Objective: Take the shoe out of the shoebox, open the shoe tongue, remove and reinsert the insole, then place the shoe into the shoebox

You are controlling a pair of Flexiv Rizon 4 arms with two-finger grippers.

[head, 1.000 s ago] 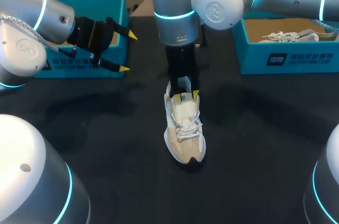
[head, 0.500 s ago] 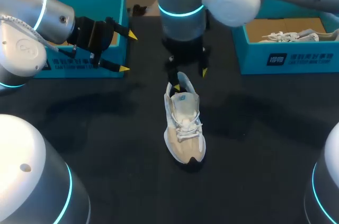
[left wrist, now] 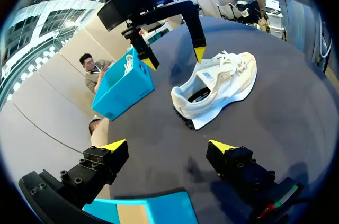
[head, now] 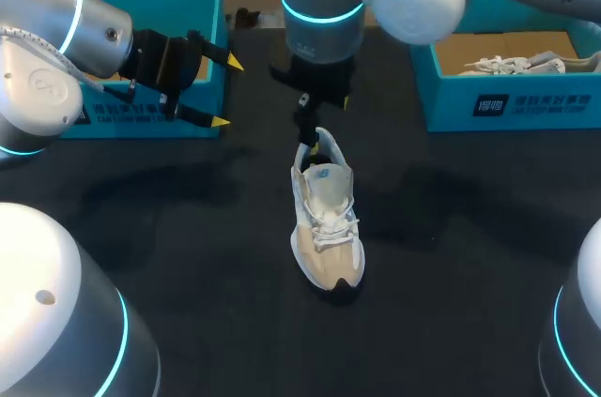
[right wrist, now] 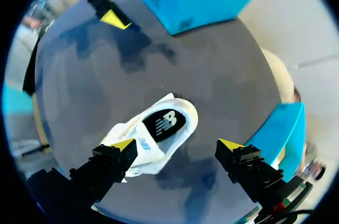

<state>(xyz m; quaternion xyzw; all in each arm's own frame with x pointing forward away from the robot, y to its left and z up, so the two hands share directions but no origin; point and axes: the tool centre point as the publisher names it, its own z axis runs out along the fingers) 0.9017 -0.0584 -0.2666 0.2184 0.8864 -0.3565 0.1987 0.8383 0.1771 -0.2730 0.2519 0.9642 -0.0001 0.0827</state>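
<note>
A white and beige trainer (head: 326, 223) stands upright on its sole at the middle of the dark bench (head: 188, 256). Its toe points toward the near edge and its heel toward the far edge. White laces cross its front. The right wrist view looks down into the heel opening, where a dark insole (right wrist: 164, 123) lies inside the shoe.

Just above the heel hangs the right tool (head: 313, 134), on the arm that comes in from the far right and reaches to the middle of the bench. Its two yellow-tipped fingers stand wide apart and hold nothing. In its own view the heel lies below and between them, one tip over the side of the collar and the other over bare bench. The left wrist view shows both tips clear of the trainer, with a gap above the collar.

Farther back and toward the left edge, the left tool (head: 225, 92) hovers over the bench, well apart from the trainer. Its fingers are spread wide and grip nothing. It sits just in front of an open teal box (head: 174, 5) at the far left corner, and in the head view it overlaps that box's near right corner.

At the far right corner stands the shoebox (head: 451, 106), also teal and open-topped. A second shoe (head: 516, 64), pale with white laces, lies inside it on the tan bottom.
</note>
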